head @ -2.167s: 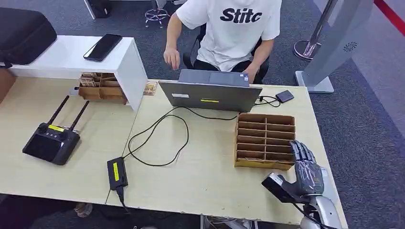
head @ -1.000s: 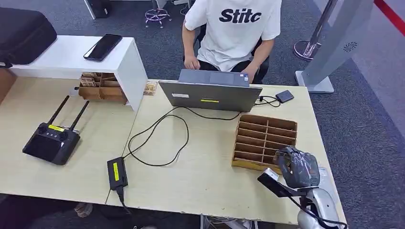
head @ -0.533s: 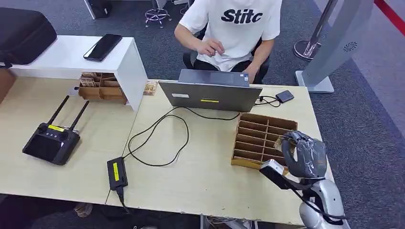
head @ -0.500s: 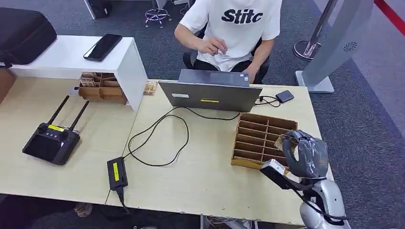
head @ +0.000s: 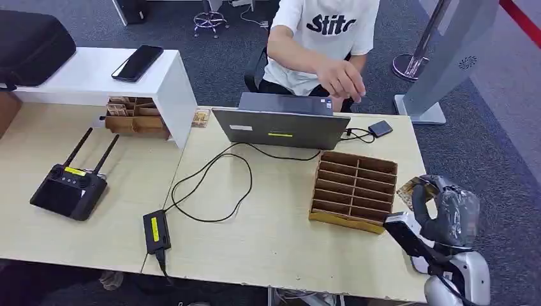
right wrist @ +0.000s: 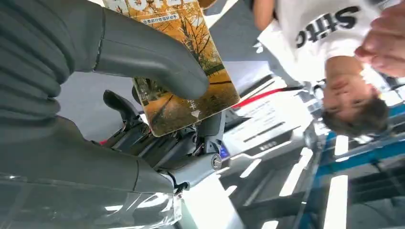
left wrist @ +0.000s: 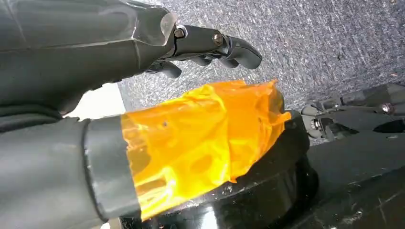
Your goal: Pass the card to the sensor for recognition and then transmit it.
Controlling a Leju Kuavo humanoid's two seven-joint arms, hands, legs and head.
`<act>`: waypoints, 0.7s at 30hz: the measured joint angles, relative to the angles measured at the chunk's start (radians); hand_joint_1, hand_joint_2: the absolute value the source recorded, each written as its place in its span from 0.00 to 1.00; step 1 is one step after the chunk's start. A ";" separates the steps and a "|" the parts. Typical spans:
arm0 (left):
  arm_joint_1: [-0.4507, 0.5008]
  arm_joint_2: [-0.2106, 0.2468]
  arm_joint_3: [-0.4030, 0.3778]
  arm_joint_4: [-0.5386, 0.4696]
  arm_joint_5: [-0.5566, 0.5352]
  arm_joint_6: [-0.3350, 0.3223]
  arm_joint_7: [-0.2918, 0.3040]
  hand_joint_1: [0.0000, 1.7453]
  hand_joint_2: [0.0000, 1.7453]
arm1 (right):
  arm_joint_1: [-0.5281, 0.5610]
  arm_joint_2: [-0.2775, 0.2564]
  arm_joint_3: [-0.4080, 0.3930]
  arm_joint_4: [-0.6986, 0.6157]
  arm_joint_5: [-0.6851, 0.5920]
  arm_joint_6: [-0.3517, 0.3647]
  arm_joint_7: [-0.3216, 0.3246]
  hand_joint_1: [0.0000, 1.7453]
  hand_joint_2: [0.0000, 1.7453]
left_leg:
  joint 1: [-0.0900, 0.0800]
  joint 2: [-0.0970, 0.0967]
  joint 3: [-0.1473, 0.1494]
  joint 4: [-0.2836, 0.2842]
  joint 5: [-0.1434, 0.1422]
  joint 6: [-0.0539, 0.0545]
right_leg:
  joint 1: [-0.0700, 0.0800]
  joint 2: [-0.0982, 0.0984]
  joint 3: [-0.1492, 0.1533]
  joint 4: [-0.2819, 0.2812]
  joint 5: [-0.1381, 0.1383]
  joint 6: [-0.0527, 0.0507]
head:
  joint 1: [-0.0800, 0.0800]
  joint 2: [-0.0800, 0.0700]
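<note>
My right hand [head: 446, 213] is raised off the table's right edge, just right of the cardboard sorter [head: 355, 186]. It pinches a card [head: 411, 187] between thumb and fingers. In the right wrist view the card [right wrist: 191, 95] has an orange autumn picture, and the thumb of the hand [right wrist: 143, 57] presses on its face. A small dark box [head: 380, 128] on a cable lies at the table's far right, beside the laptop [head: 281, 127]. My left hand [left wrist: 205, 47] hangs over grey carpet, holding nothing, its fingers apart from the orange-taped thumb.
A person sits behind the laptop with a hand [head: 341, 80] reaching out over it. A black cable [head: 210, 185] and power brick [head: 155, 231] lie mid-table. A remote controller [head: 67, 188] is at the left, a white shelf [head: 127, 80] with a phone behind it.
My right hand closed at the sorter, then rose with the card. The person's hand has reached forward over the laptop.
</note>
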State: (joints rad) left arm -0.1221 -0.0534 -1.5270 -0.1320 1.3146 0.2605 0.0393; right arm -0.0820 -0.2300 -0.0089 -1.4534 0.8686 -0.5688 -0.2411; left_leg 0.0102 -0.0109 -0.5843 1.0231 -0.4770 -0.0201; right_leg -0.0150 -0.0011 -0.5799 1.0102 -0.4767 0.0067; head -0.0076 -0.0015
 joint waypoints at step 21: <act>-0.001 0.002 0.000 0.000 -0.038 -0.007 0.000 0.00 0.00 | -0.081 -0.006 -0.054 0.064 0.015 0.064 -0.047 0.96 1.00 | 0.000 0.003 -0.001 0.000 0.000 0.000 | 0.000 0.002 0.000 0.001 0.001 0.000 | 0.000 0.000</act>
State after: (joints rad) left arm -0.1233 -0.0511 -1.5270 -0.1320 1.2761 0.2537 0.0397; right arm -0.1628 -0.2357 -0.0630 -1.3889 0.8838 -0.5052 -0.2884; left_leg 0.0101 -0.0082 -0.5849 1.0230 -0.4767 -0.0198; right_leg -0.0151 0.0011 -0.5798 1.0109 -0.4759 0.0065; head -0.0076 -0.0015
